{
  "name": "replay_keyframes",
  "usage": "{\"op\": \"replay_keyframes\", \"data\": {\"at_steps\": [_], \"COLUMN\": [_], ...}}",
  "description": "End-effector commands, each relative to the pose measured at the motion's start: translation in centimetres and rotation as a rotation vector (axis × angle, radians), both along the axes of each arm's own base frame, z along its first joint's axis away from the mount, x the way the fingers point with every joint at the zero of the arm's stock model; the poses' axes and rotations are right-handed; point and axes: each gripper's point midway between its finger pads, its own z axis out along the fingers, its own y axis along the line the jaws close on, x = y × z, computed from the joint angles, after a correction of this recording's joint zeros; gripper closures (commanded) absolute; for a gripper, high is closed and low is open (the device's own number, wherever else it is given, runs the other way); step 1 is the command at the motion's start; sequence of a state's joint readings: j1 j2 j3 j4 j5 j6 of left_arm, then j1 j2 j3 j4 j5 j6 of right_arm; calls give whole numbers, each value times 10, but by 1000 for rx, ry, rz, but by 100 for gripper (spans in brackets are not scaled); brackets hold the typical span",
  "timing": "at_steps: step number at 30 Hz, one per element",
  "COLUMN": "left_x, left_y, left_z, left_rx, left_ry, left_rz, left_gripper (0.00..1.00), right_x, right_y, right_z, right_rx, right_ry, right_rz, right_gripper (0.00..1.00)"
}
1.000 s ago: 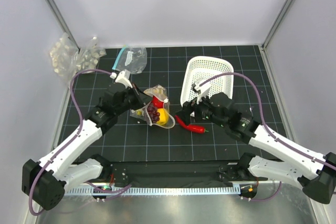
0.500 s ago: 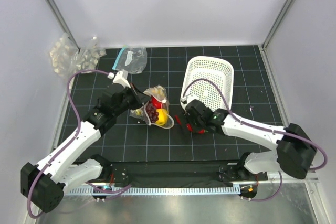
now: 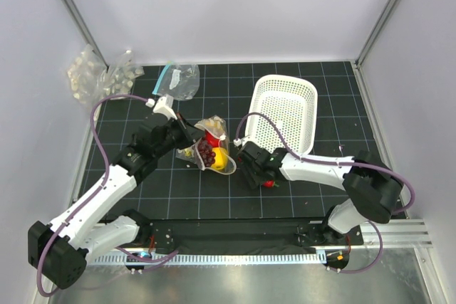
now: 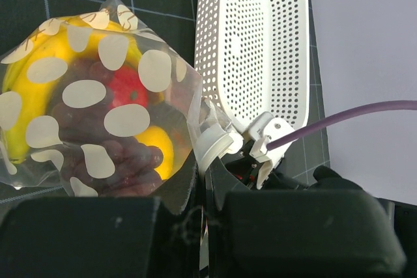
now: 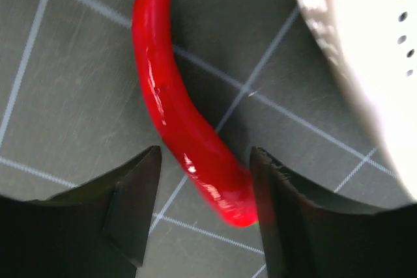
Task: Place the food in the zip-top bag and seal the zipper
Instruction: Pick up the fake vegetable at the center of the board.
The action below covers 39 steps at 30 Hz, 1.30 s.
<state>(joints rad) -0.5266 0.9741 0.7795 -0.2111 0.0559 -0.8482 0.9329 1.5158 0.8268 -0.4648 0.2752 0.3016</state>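
The left tool is clenched on an edge of the zip-top bag, a clear pouch printed with pale dots. The thin plastic goes down into the narrow slit between its two dark fingers. The bag is near the middle of the dark gridded worktop, to the left of the white basket. Inside the bag one sees the yellow banana at the left and the round red fruit in the centre. The dark purple grape bunch is below the red fruit, and the round yellow fruit is beside the grapes.

The thin red chili is outside the bag. It lies flat on the worktop between the bag and the basket, close to the basket's near rim. The right tool is low over it and released. Its two fingers stand apart, one on each side of one end of the chili and very near to it. Whether they touch it already, I cannot tell. From above, this tool covers most of the chili, and only a small red part shows at its side.

At the far left corner are some bumpy clear packs. Next to them lies a clear bag with a teal strip. Both are well apart from the two tools.
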Motion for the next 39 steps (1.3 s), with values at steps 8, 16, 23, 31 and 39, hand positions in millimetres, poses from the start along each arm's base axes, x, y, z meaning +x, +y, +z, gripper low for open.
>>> {"op": "replay_keyframes", "data": {"at_steps": [8, 16, 23, 31, 39], "left_x": [3, 2, 3, 2, 1], "left_y": [1, 2, 1, -2, -2], "left_z": [31, 32, 31, 30, 31], "left_rx": [-38, -38, -37, -41, -38], "left_ry": [-93, -97, -92, -87, -96], "left_rz": [-4, 3, -1, -20, -24], "left_gripper": [95, 95, 95, 95, 95], "right_x": [-18, -18, -24, -69, -76], "right_y": [19, 16, 47, 74, 104], "right_z": [10, -5, 55, 121, 151], "right_rx": [78, -11, 281, 638, 712], "right_ry": [43, 54, -18, 0, 82], "right_rz": [48, 14, 99, 324, 411], "right_gripper": [41, 65, 87, 92, 92]}}
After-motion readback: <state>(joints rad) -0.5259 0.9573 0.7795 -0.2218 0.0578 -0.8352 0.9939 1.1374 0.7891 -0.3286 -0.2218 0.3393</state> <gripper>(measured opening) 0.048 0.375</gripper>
